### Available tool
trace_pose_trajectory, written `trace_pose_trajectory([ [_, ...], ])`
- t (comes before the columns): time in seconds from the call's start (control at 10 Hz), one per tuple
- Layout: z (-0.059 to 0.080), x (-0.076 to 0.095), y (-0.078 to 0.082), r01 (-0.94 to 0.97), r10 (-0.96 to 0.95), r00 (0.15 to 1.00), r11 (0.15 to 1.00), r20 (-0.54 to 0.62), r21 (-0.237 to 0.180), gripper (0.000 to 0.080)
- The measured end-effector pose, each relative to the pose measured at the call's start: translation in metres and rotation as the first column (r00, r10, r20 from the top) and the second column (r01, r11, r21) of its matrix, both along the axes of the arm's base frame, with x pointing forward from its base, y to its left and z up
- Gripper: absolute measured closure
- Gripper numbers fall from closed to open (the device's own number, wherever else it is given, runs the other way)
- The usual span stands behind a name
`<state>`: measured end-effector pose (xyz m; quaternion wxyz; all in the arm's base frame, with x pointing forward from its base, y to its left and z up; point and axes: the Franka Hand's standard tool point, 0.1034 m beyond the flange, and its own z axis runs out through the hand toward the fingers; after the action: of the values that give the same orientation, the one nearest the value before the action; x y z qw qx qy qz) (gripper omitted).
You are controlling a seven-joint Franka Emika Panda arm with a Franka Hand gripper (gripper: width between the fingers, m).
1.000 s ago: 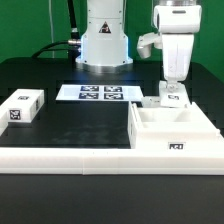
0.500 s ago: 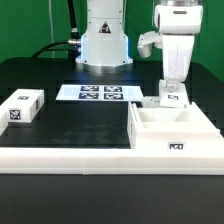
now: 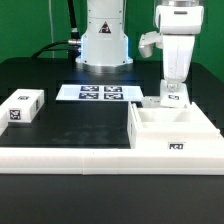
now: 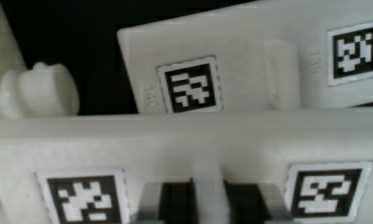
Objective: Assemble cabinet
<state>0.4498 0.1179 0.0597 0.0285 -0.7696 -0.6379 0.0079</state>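
One cabinet body [image 3: 172, 135] sits near on the counter [image 3: 80, 120] at the exterior view's right, a tagged panel [image 3: 172, 98] at its far edge beneath the end effector [image 3: 172, 89], whose grip I cannot tell, so a loose hold could tip or jam it.

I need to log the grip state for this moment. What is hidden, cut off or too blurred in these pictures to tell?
- Exterior view: the gripper meets the small white panel white on white, so open or shut cannot be told.
- Wrist view: the white parts run off the picture's edges.
- Exterior view: the arm is cut off by the top edge.
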Motion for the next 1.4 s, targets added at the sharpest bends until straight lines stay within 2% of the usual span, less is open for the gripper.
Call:
trace_pose_trajectory([
  [0.4, 0.0085, 0.0069, -0.0013, -0.012, 0.012, 1.000, 1.000, 0.021, -0.003, 0.0729],
  [0.7, 0.0016, 0.0055, -0.0060, 0.000, 0.000, 1.000, 1.000, 0.009, -0.001, 0.0729],
  [1.4, 0.0007, 0.0084, -0.0068, 0.005, -0.005, 1.000, 1.000, 0.011, 0.002, 0.0729],
])
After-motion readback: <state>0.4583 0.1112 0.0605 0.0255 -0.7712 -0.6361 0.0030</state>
